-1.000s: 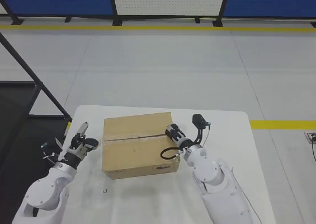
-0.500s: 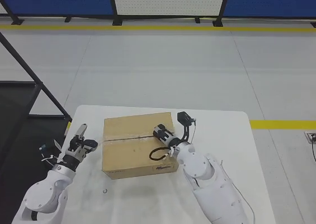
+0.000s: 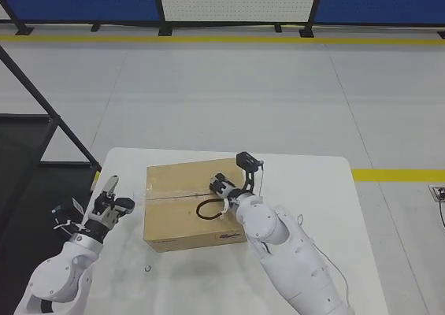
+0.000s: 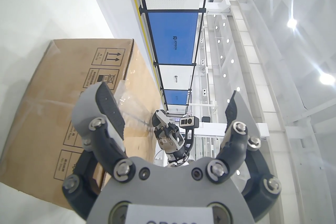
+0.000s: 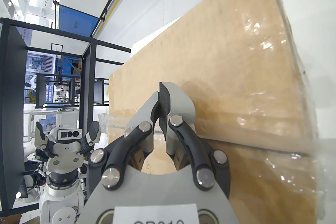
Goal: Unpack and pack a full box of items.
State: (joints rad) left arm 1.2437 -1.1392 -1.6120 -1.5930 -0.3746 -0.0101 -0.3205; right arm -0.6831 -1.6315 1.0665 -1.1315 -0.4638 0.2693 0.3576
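The brown cardboard box (image 3: 181, 214), sealed along its top with clear tape (image 5: 252, 128), is set at the middle of the white counter (image 3: 317, 185). The right pincer (image 3: 219, 186) is held clenched, pads pressed together, over the box top by the taped seam. The left pincer (image 3: 116, 197) is held released, fingers spread wide, just beside the box's left end.

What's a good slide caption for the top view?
Taped, closed cardboard box; right gripper shut over its seam, left gripper open beside it.
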